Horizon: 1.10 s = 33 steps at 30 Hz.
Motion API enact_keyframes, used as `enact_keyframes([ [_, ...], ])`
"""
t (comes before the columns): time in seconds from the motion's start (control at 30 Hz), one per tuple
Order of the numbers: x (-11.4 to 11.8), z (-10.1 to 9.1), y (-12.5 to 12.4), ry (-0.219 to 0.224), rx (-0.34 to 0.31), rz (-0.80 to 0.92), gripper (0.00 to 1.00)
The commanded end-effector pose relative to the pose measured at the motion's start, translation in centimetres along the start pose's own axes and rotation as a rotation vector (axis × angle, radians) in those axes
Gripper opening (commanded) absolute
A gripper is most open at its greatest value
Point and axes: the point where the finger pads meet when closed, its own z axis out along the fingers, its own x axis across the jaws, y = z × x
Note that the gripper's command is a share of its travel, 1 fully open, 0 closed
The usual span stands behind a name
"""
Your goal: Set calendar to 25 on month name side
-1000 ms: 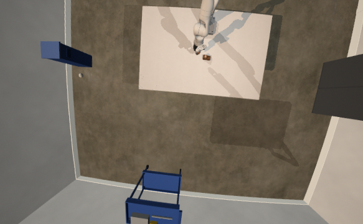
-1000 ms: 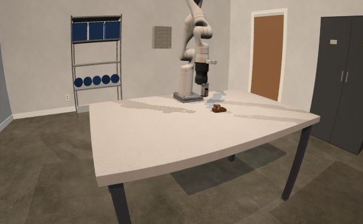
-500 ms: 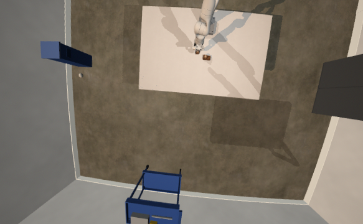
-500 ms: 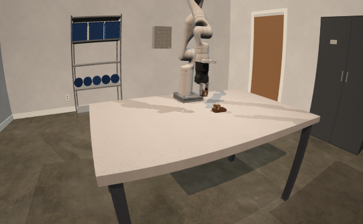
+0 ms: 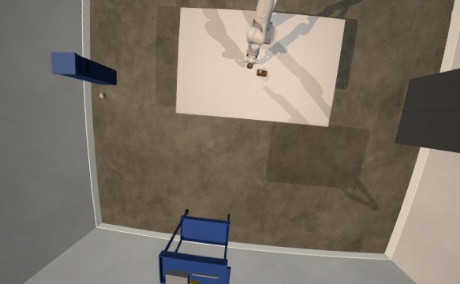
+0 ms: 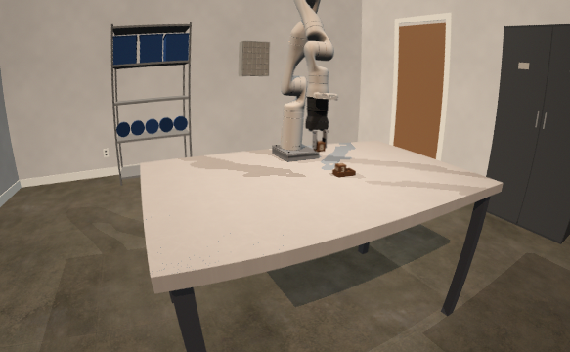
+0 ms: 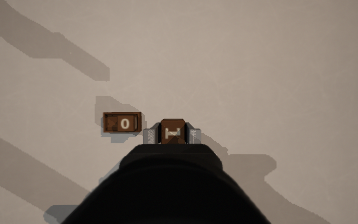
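The brown tray (image 7: 122, 113) (image 6: 345, 174) stands on the table. One brown cube (image 7: 125, 123) (image 6: 340, 167) is in the tray, a pale 0 on its upper face. In the wrist view it sits in the tray's right part, and the left part is empty. My gripper (image 7: 173, 129) (image 6: 320, 147) (image 5: 250, 65) is shut on a second brown cube (image 7: 173, 129), with a finger on either side. It holds this cube above the table, beside the tray. The cube's face towards the wrist camera shows a pale 1 lying sideways. The month sides cannot be read.
The arm's base (image 6: 295, 153) stands on the table (image 6: 265, 210) behind the gripper. Shadows of the arm cross the table top. A shelf rack (image 6: 153, 102) and a dark cabinet (image 6: 534, 122) stand away from the table.
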Motion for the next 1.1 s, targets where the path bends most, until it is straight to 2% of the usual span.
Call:
enact_keyframes([
  [0.0, -0.1, -0.1, 0.0, 0.000, 0.002, -0.001, 0.60],
  [0.77, 0.0, 0.0, 0.0, 0.000, 0.002, 0.010, 0.60],
  [1.07, -0.1, 1.9, -0.1, 0.001, 0.002, 0.010, 0.60],
])
